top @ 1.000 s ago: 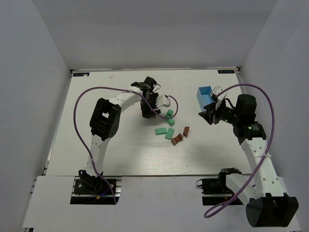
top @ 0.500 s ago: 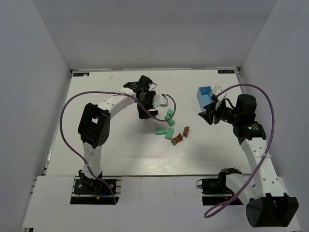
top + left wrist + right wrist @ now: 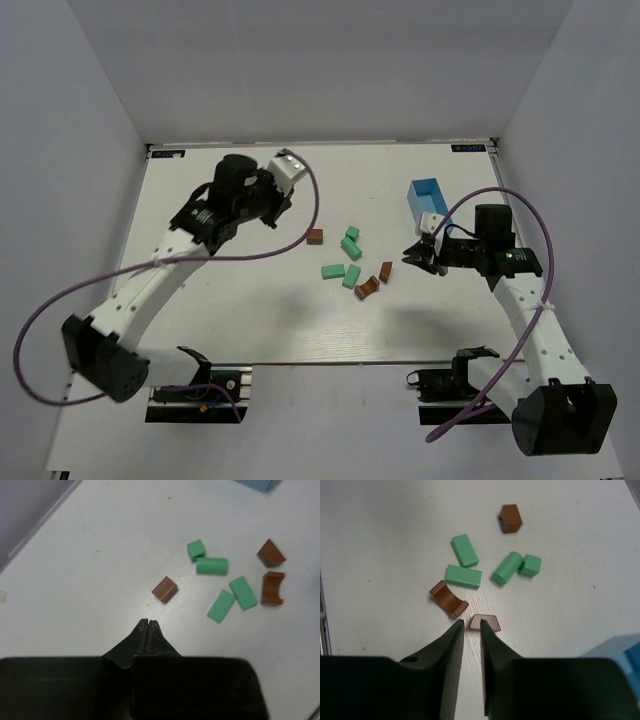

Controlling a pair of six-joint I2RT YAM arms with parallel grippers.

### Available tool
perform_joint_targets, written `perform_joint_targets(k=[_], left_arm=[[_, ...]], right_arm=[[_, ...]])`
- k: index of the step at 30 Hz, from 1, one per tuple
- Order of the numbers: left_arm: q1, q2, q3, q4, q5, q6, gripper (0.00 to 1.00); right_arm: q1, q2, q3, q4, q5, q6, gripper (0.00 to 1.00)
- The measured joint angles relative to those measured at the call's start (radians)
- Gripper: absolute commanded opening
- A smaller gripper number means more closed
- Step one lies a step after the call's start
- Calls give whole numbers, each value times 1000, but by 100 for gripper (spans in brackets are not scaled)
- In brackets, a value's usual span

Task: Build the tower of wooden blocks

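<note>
While left gripper (image 3: 148, 625) sits closed and right gripper (image 3: 471, 625) barely parted, four green and three brown wood blocks (image 3: 351, 276) lie scattered.

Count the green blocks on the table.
4, all loose in one cluster: a cube, a cylinder right beside it, and two bars lower in the top view, the left bar and the right bar. None looks hidden.
</note>
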Motion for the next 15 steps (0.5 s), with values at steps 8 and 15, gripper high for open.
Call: perform_joint_targets(k=[8,15], left_arm=[[5,-524,-496,156,-36,-277,95],[9,-783,-686,270,-143,-323,94]], right_arm=[[130,101,8,-65,-90,-252,56],[327,319,27,17,116,-277,62]])
